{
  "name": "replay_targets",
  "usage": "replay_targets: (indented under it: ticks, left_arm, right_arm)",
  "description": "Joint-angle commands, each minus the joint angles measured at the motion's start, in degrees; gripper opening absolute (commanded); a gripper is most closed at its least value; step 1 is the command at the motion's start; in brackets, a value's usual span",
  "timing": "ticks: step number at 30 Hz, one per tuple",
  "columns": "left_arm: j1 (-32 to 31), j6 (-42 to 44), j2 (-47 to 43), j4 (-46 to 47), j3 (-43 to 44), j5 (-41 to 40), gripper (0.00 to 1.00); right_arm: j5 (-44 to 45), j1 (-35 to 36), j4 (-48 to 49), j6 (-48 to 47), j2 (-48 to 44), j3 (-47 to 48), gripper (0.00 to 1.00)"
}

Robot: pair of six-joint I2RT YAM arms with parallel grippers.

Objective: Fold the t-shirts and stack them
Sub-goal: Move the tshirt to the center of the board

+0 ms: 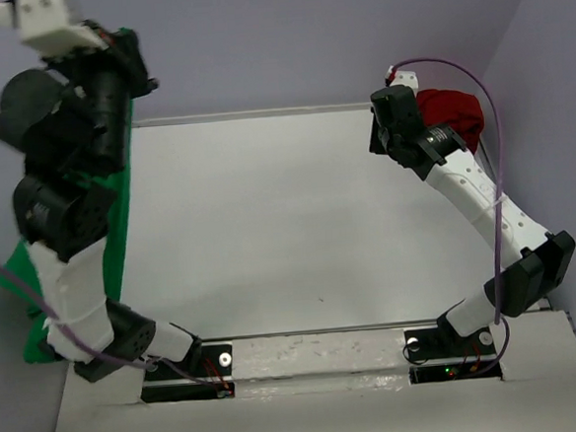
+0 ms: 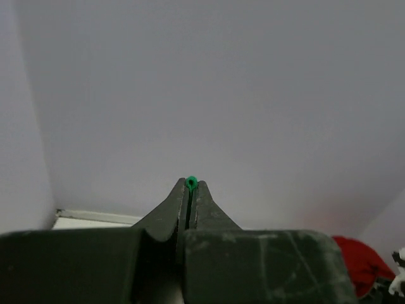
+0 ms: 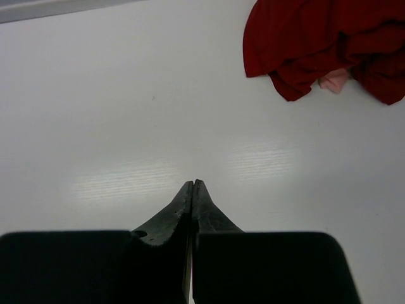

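Meanwhile, one shirt hangs lifted while the other lies bunched.
The left pincer (image 2: 191,187) is clamped on the green t-shirt (image 1: 17,299), which hangs below it, probably so the cloth drops flat. The right pincer (image 3: 193,185), pressed together and empty, hovers over the bench (image 3: 95,95); the dark red t-shirt (image 3: 316,38) lies ahead to its right.

The left arm (image 1: 70,281) and the right arm (image 1: 474,188) are both white tubes with fat black joints. A thin purple cable (image 1: 497,132) runs along each one. The right gripper (image 3: 193,185) is dark grey and pointy, like a beak. Shiny screws (image 1: 413,344) dot the black bases (image 1: 446,348).
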Motion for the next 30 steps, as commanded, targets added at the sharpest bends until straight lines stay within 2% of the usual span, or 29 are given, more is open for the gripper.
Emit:
replay_targets:
  ticks: [1,3,4,7,10,15,16,17,18,20,21,25,28,30]
  left_arm:
    - [-4.2,-2.3,18.6,-1.7,-1.5,10.7,0.00]
    - [-7.6,-2.6,26.5,-2.7,-0.3,11.4,0.00]
    - [-8.3,-3.3,26.6,-3.0,0.0,12.4,0.00]
    - [-11.3,-6.1,36.6,-1.7,-1.9,17.1,0.00]
    - [-15.0,-6.3,41.1,1.8,-5.5,17.2,0.00]
    - [-16.2,-8.0,43.1,3.4,-5.4,15.2,0.01]
    - [-16.2,-8.1,42.1,3.6,-5.7,13.5,0.30]
    - [-16.2,-7.7,41.5,3.8,-6.0,11.2,0.47]
    - [-16.2,-7.3,40.7,3.9,-6.6,10.2,0.75]
    - [-16.2,-6.6,37.8,5.1,-8.0,8.6,0.87]
    - [-16.1,-6.0,36.5,5.9,-9.8,6.5,0.99]
    - [-15.2,-6.2,31.4,5.9,-12.8,0.9,0.99]
    - [-14.5,-7.4,26.7,7.1,-17.6,-7.0,0.99]
    - [-13.3,-8.5,24.2,7.0,-21.9,-9.7,0.99]
  right_arm:
    - [-0.5,-0.3,1.1,-0.4,-0.5,-3.1,0.00]
    - [1.0,-0.3,1.3,-0.3,-1.9,-3.8,0.00]
    - [1.5,-0.3,1.3,-0.3,-2.4,-3.8,0.00]
    - [2.8,-0.3,0.8,-0.7,-4.1,-2.4,0.00]
    - [5.7,-0.3,-0.6,-1.3,-4.7,0.2,0.00]
    - [8.2,-0.3,-1.8,-3.3,-3.7,3.4,0.00]
    - [7.9,-0.3,-2.3,-3.9,-3.3,3.8,0.00]
    - [7.8,-0.3,-2.3,-3.9,-2.7,4.0,0.00]
    - [7.5,-0.3,-2.3,-4.1,-2.4,4.1,0.00]
    - [7.5,-0.3,-2.1,-3.9,-2.0,4.2,0.00]
    - [6.8,-0.3,-2.0,-4.1,-1.4,4.3,0.00]
    - [5.0,-0.3,-1.9,-4.4,-0.3,4.4,0.00]
    - [2.7,0.2,-1.9,-5.1,0.2,3.5,0.00]
    - [-2.9,0.2,-1.6,-7.6,0.2,2.8,0.00]
